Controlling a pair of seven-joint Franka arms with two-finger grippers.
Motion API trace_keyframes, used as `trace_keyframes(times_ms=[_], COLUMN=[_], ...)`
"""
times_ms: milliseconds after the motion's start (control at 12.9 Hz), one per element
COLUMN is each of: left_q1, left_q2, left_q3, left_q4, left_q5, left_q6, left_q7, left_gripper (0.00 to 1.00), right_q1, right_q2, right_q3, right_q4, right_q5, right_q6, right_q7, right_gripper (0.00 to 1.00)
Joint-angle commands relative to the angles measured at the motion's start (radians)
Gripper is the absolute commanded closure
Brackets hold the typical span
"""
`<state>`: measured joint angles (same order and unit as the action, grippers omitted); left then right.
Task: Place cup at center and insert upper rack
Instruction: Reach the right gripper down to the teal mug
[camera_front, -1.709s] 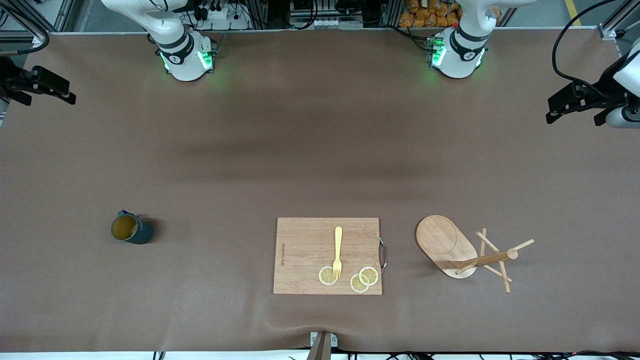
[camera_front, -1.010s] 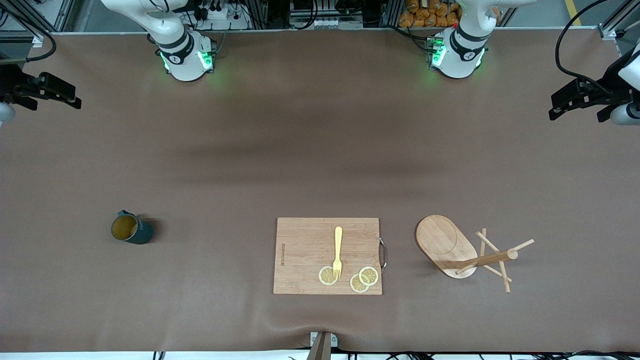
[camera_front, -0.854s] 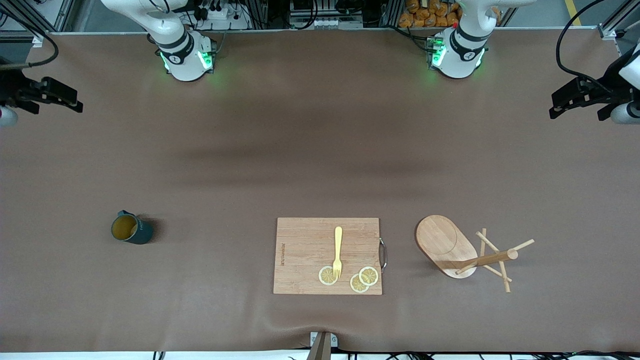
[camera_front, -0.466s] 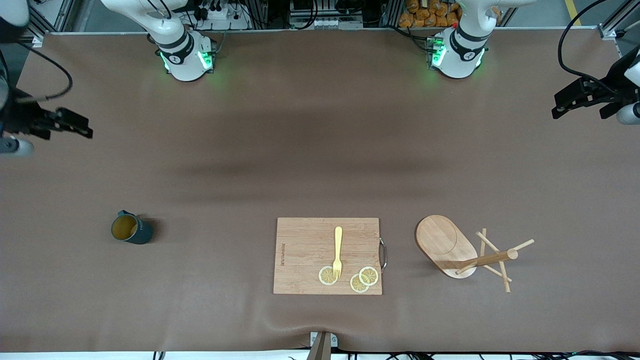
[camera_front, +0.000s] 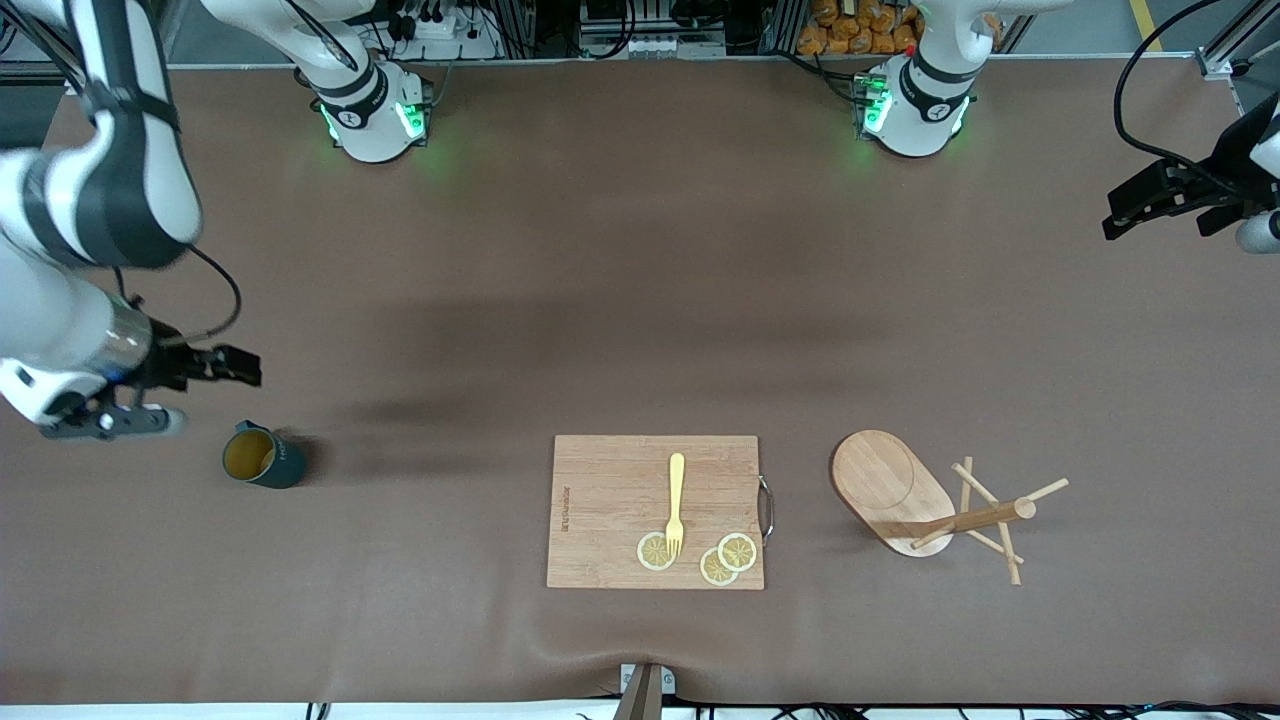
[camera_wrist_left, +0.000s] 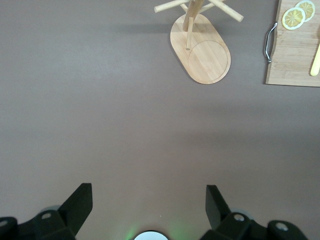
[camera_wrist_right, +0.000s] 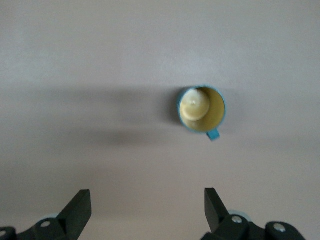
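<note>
One arm has moved: right gripper (camera_front: 235, 368), open and empty, has descended beside the cup (camera_front: 262, 457), probably approaching; left gripper (camera_front: 1150, 205), open and empty, waits.

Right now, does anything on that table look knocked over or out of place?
Nothing looks spilled or broken. The mug tree stands upright at the left arm's end of the table, though the front view makes it seem to lean. The cup stands upright too. A fork lies across a lemon slice on the board.
</note>
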<state>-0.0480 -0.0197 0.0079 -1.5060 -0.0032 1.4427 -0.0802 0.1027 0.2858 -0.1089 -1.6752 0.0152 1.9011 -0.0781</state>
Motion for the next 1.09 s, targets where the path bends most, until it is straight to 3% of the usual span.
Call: trace_keyframes(times_ms=[0,466,1010], left_q1=[0.005,0.007,0.003], left_q2=[0.004,0.006,0.007], left_q3=[-0.006,-0.006,-0.011], left_q4=[0.012,0.015,0.015], left_q5=[0.003,0.002,0.002], left_q6=[-0.016,-0.013,-0.007], left_q7=[-0.015,-0.015,-0.015], left_gripper=[0.0,0.0,0.0], right_q1=[-0.026,-0.044,-0.047], right_q2=[0.074,0.211,0.296], right_q3=[-0.002,0.0,0.0], right_q4=[-0.028,-0.026,-0.028], right_q5=[-0.008,-0.004,-0.004], right_q6=[0.125,0.26,0.381], right_q7=[-0.078,-0.129,-0.131], right_gripper=[0.0,0.0,0.0])
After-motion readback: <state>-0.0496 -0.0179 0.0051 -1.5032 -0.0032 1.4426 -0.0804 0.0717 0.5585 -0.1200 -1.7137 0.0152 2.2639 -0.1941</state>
